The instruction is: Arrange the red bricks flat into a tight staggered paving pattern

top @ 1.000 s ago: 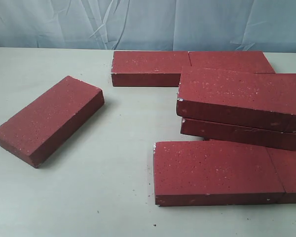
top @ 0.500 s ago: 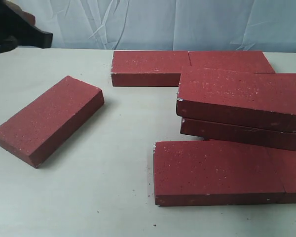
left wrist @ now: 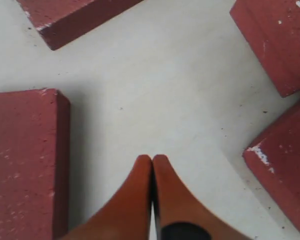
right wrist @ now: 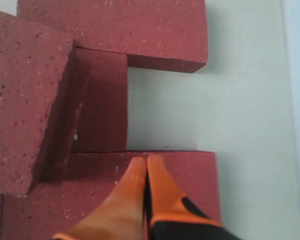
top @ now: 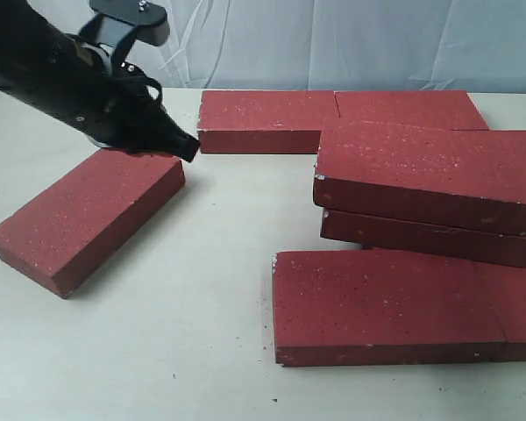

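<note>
Now | left tool [left wrist: 152, 164] closed, empty | lone red brick [left wrist: 22, 165] just beside | right tool [right wrist: 146, 164] closed over another brick [right wrist: 195, 170]

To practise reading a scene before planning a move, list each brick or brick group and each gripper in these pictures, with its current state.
Lone left brick: flat, angled, apart from the others.
Back pair: flat, end to end.
Stacked bricks: one lying on another.
Front pair: flat, end to end.
Left gripper: shut, empty.
Right gripper: shut, empty.
</note>
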Tool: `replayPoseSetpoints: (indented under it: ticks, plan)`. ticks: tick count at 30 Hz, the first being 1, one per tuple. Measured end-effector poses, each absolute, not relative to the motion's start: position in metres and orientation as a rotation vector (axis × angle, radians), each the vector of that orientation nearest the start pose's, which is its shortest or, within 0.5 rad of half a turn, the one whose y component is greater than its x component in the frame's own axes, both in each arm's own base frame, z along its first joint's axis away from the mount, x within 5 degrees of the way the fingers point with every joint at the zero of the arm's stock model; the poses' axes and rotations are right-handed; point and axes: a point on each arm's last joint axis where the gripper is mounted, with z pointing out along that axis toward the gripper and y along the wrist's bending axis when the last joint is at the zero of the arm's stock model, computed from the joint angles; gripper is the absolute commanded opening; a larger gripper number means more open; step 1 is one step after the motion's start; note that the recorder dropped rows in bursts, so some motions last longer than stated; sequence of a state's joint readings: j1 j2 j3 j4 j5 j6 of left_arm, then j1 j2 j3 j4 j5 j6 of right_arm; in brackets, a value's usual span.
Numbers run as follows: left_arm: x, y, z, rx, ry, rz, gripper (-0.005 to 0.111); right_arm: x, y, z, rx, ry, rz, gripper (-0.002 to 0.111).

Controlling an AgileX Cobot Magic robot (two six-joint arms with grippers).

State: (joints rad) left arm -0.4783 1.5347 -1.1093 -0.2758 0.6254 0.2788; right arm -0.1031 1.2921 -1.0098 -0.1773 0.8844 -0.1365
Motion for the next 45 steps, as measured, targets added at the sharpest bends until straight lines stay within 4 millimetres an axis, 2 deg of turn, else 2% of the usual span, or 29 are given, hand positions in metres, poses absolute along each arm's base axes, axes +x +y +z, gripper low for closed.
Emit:
replayPoseSetpoints:
  ticks: [4, 11, 15, 19, 23, 26, 36, 45]
  plan:
    - [0.296, -0.177, 0.248, 0.757, 2.411, -0.468, 0.000, 0.261, -0.036, 0.283, -0.121, 2.697, -0.098, -0.001]
    - [0.313, -0.193, 0.210, 0.889, 2.355, -0.514, 0.000, 0.268, -0.035, 0.274, -0.136, 2.714, -0.055, -0.001]
    - [0.318, -0.201, 0.216, 0.903, 2.287, -0.583, 0.000, 0.274, -0.036, 0.266, -0.132, 2.731, -0.044, -0.001]
    - [0.310, -0.218, 0.222, 1.008, 2.221, -0.628, 0.000, 0.283, -0.037, 0.252, -0.131, 2.767, -0.035, -0.001]
    - [0.303, -0.233, 0.217, 1.073, 2.194, -0.629, 0.000, 0.290, -0.038, 0.235, -0.132, 2.826, -0.019, -0.001]
    - [0.304, -0.239, 0.210, 1.083, 2.194, -0.615, 0.000, 0.292, -0.038, 0.229, -0.137, 2.840, -0.016, -0.001]
    - [0.292, -0.265, 0.209, 1.153, 2.122, -0.598, 0.000, 0.295, -0.035, 0.227, -0.121, 2.826, 0.047, -0.001]
    - [0.291, -0.269, 0.208, 1.168, 2.101, -0.579, 0.000, 0.295, -0.032, 0.228, -0.110, 2.818, 0.089, -0.001]
